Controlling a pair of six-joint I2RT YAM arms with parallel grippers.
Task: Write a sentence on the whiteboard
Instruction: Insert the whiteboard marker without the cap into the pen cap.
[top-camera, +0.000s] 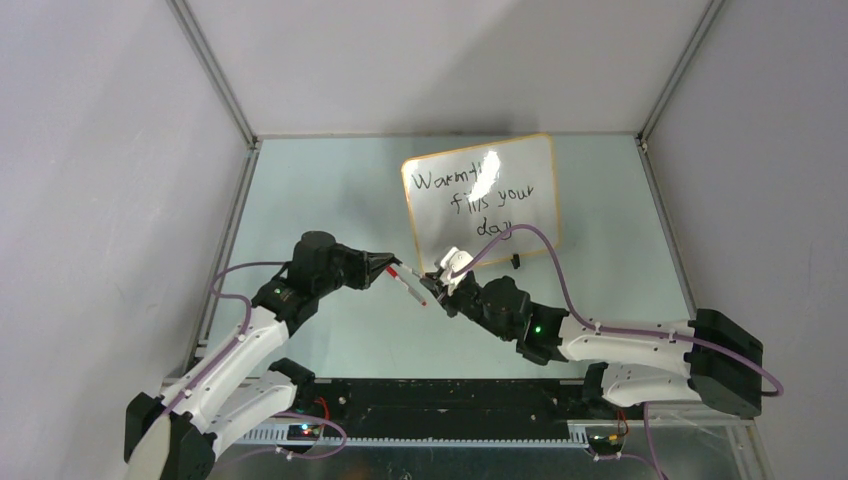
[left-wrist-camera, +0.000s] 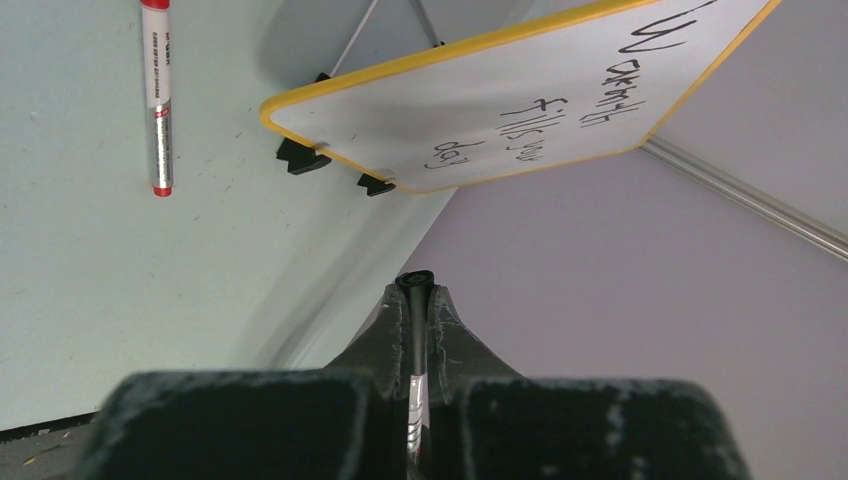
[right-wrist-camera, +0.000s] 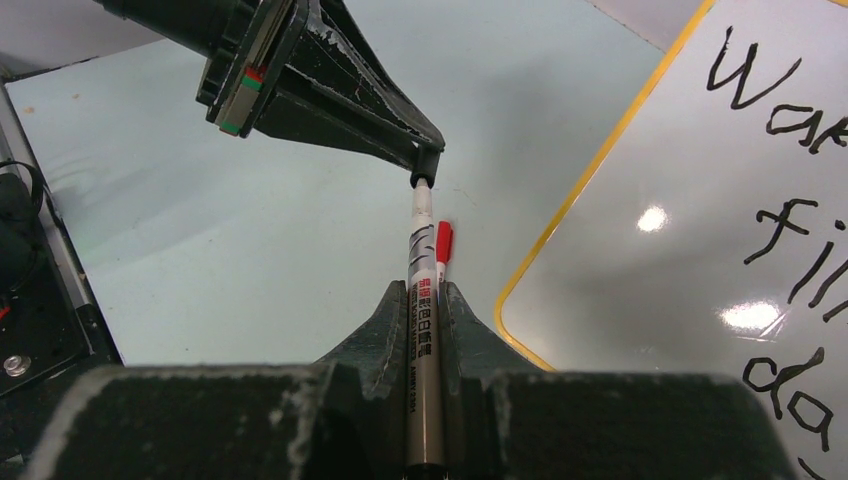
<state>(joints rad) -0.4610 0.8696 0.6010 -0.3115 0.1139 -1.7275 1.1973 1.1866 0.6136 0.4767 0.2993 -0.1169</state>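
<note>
1. The whiteboard (top-camera: 528, 165) stands on its black feet (left-wrist-camera: 300, 155) toward the far side of the table (top-camera: 320, 200), a little right of centre, with its face turned to the arms.
2. The sentence (top-camera: 490, 200) is written on it in thin black strokes in three lines: "Warmth", "fills your", "day". In the top view, glare covers the end of the first word.
3. The right gripper (right-wrist-camera: 425, 300) is clenched on the barrel of a marker (right-wrist-camera: 421, 245), which runs out ahead between its fingers.
4. The left gripper (left-wrist-camera: 415, 300) sits to the left of the right one, its fingertips pinched on that marker's black end. Both grippers grasp the same marker, on the near side of the board's lower left corner and apart from the board.
5. A red marker (left-wrist-camera: 157, 100) lies flat on the table just beside the held marker, and neither gripper touches it.
</note>
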